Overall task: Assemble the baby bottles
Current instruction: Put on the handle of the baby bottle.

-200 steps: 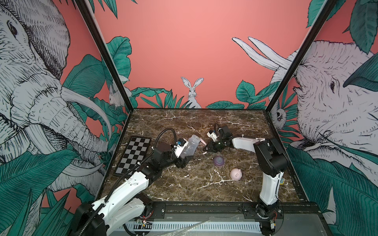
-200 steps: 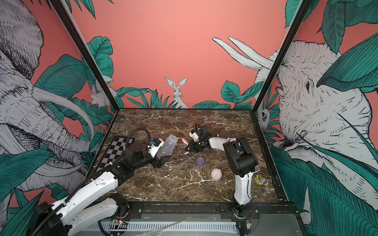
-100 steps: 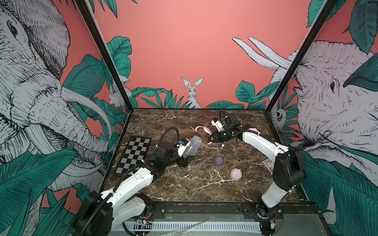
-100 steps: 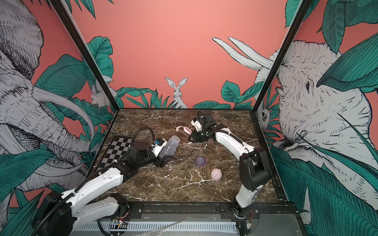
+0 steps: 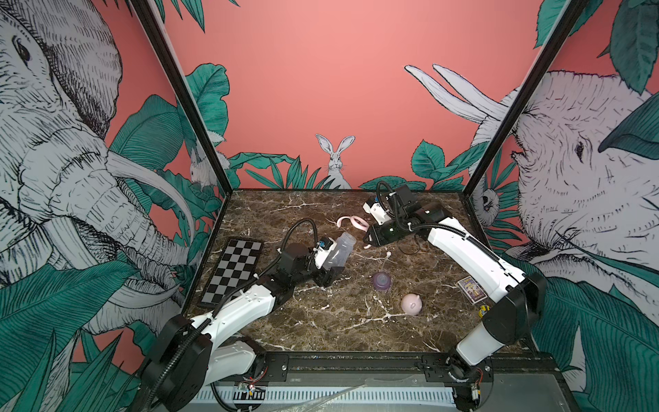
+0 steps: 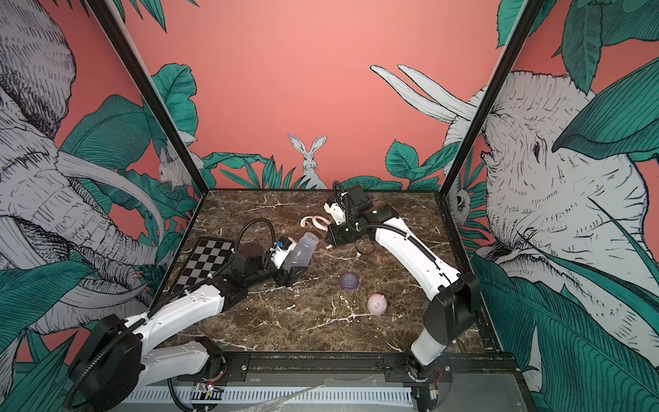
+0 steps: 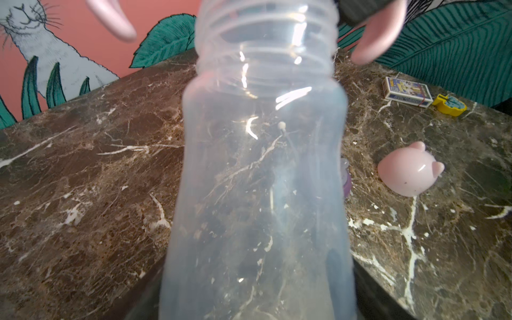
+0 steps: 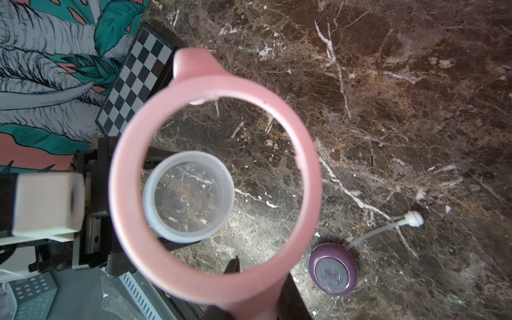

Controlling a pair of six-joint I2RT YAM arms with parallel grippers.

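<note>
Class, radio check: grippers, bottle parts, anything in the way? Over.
Left gripper shut on clear bottle body. Right gripper shut on pink ring, facing neck, not yet on. Purple collar, pink cap loose on table. Nothing between.

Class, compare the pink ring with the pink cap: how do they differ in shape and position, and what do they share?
The ring is an open hoop with handles; the cap is a closed dome with ears. The ring is held off the table by the right gripper; the cap rests on the table, untouched. Both are pink.
</note>
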